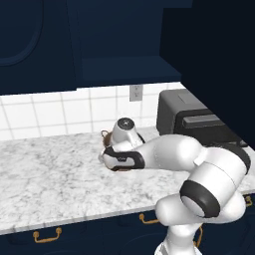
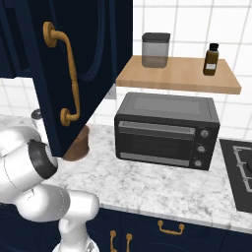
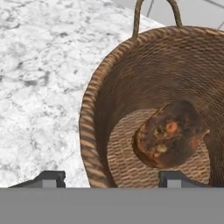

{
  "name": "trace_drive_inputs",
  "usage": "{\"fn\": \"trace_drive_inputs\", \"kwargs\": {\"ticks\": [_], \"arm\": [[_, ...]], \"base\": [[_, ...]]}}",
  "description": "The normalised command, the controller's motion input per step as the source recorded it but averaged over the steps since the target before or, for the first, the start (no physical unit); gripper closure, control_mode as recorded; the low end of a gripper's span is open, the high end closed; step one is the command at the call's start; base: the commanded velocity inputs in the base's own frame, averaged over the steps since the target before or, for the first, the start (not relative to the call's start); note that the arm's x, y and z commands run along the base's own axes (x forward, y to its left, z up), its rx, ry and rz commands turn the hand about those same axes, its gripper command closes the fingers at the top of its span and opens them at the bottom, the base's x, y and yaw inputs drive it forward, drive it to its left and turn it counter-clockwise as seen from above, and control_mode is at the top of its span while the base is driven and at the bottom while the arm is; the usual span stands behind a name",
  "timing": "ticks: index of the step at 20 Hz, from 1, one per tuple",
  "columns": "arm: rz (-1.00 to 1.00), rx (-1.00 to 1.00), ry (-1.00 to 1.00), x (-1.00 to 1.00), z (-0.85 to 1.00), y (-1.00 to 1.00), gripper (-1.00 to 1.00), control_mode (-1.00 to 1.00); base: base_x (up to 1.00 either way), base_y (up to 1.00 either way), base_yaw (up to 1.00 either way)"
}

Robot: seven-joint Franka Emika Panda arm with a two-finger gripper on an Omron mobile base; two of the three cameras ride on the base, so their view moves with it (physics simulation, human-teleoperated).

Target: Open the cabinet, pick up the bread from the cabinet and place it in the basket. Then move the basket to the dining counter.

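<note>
Jaws straddle the basket (image 3: 105, 92) rim; bread (image 3: 168, 135) lies inside, unlabelled.

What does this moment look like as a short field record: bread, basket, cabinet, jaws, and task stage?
bread: lying on the bottom of the basket, bread
basket: upright on the marble worktop, basket, partly behind the open door in the right base view
cabinet: door swung open, cabinet
gripper: gripper low over the basket, jaws straddling its near rim wall, one tip outside, one inside
task stage: bread already in the basket; basket not yet moved to the dining counter
nearby: toaster oven
</note>
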Motion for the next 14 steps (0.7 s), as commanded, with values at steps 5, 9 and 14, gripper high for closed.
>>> {"fn": "trace_drive_inputs", "kwargs": {"ticks": [5, 9, 14], "arm": [[0.01, -0.03, 0.00, -0.01, -0.62, -0.10, 1.00, -1.00], [0.03, -0.01, -0.03, -0.28, -0.21, -0.33, 1.00, -1.00], [0.12, 0.00, -0.11, -1.00, 0.18, -0.26, 1.00, -1.00]], "base": [[0.00, 0.00, 0.00], [0.00, 0.00, 0.00], [0.00, 0.00, 0.00]]}}
